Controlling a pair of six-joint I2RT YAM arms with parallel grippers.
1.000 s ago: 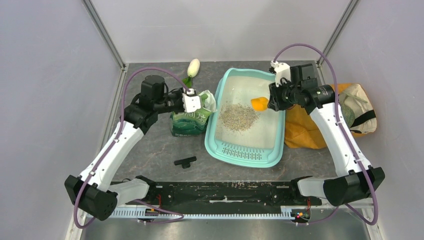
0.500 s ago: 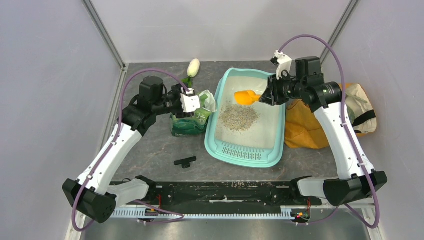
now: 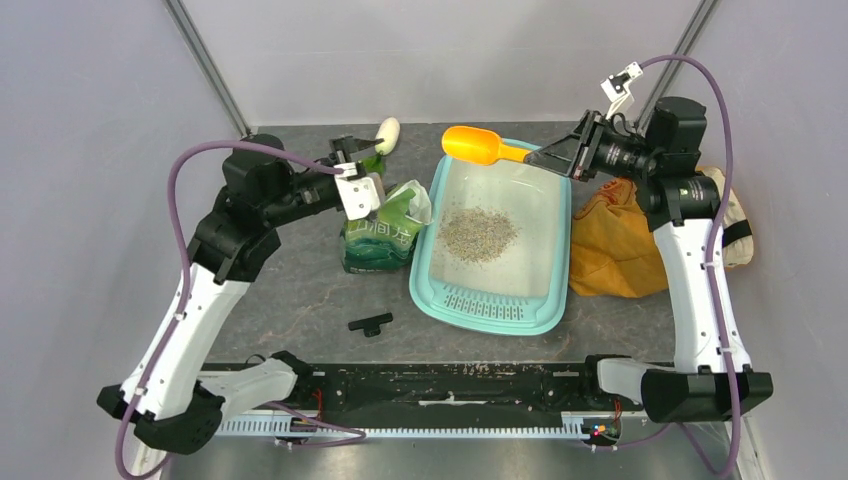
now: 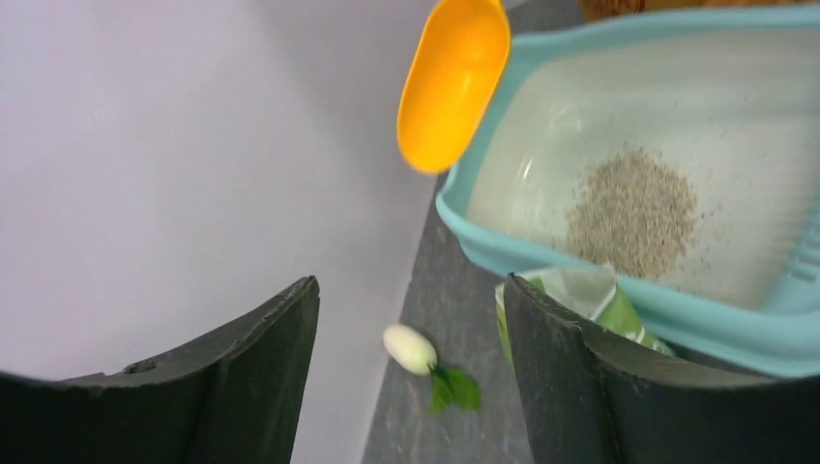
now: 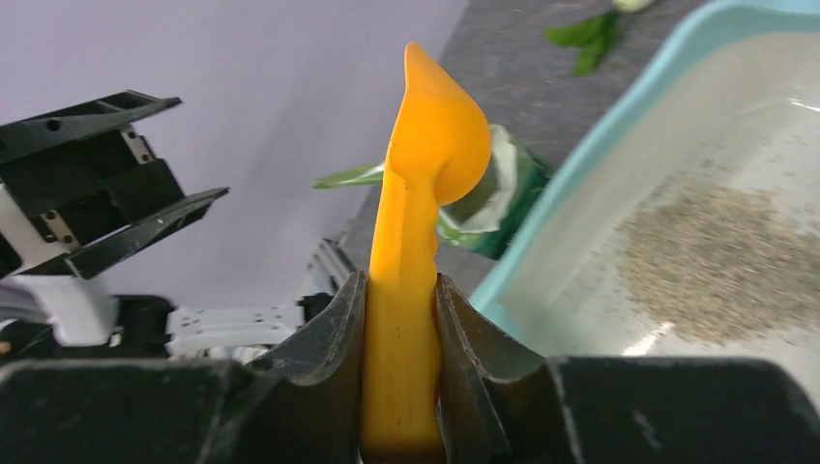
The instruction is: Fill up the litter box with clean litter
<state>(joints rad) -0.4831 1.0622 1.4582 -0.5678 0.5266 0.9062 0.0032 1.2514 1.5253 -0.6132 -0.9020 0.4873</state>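
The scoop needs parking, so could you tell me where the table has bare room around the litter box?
Bare table lies between the green pouch, the black clip and the left arm, and in the strip from the litter box grille to the base rail. Crowded: pouch beside its left rim, orange bag against its right.

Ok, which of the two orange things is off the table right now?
The orange scoop, clamped by its handle in the right gripper; the orange cloth bag lies on the table.
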